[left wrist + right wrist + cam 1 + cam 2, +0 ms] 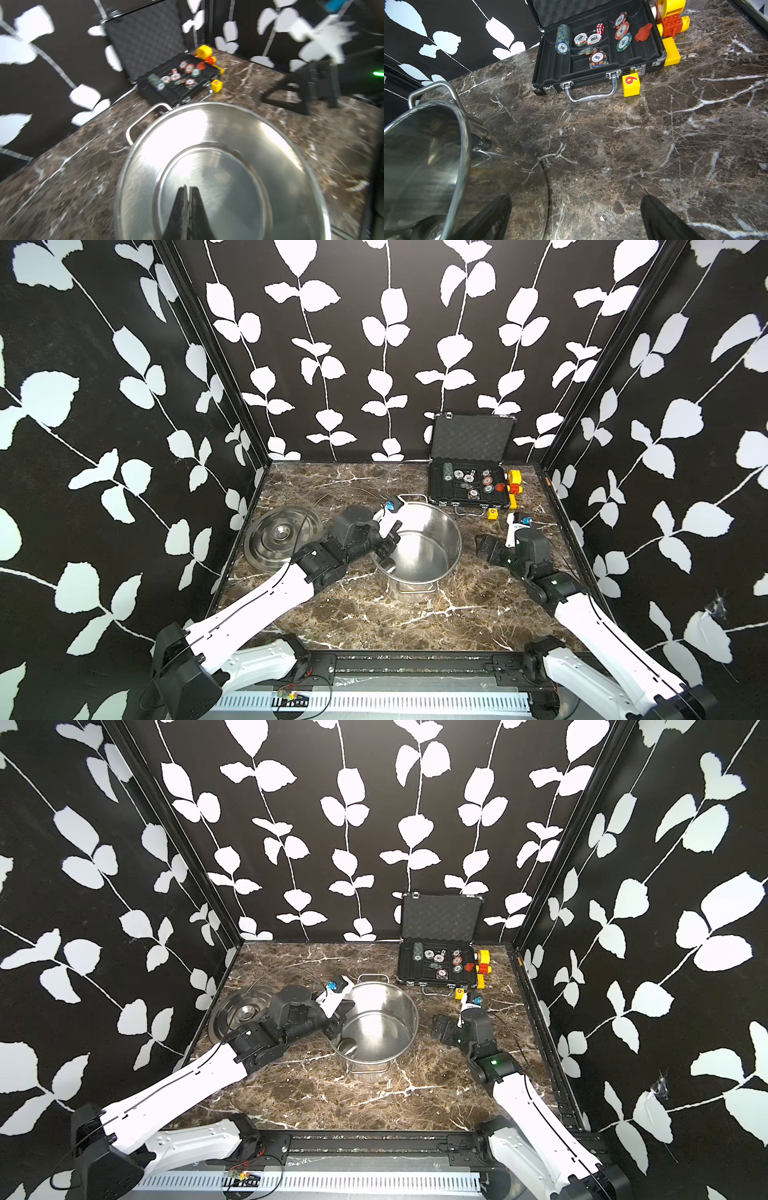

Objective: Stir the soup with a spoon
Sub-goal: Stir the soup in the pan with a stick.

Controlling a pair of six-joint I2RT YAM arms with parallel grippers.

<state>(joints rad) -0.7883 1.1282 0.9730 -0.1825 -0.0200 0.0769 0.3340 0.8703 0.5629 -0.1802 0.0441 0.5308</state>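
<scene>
Beside stockpot point(438, 537): lid point(270, 553), chip case point(471, 439).

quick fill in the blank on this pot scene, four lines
1. Over the pot, the left gripper has its jaws ____.
2. The right gripper has its jaws ____.
3. The lid lies on the table with its knob facing ____.
4. The black case holds poker ____.

Missing words: shut; open; up; chips
</scene>
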